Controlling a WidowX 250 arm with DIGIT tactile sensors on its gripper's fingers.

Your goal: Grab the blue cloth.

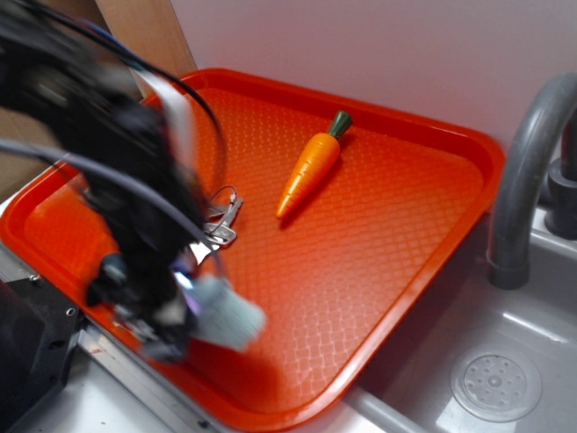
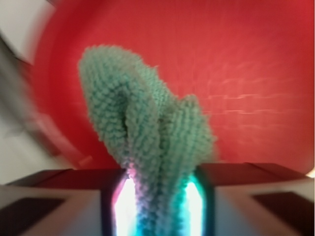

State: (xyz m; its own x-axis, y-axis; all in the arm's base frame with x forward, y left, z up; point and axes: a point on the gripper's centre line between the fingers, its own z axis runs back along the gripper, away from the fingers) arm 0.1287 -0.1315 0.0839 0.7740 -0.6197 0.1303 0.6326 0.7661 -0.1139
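Seemingly the grab is done: the gripper [image 2: 160, 206] is pinched on the cloth [image 2: 147, 132], which hangs bunched above the tray [image 1: 397, 234], leaving little more.

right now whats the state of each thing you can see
gripper: shut on the blue cloth, motion-blurred
blue cloth: pinched between the gripper's fingers, bunched and folded, hanging out over the tray
toy carrot: lying flat on the tray, untouched, apart from the gripper
tray: flat beside the sink
metal clip: lying on the tray near the arm
faucet: no water seen running
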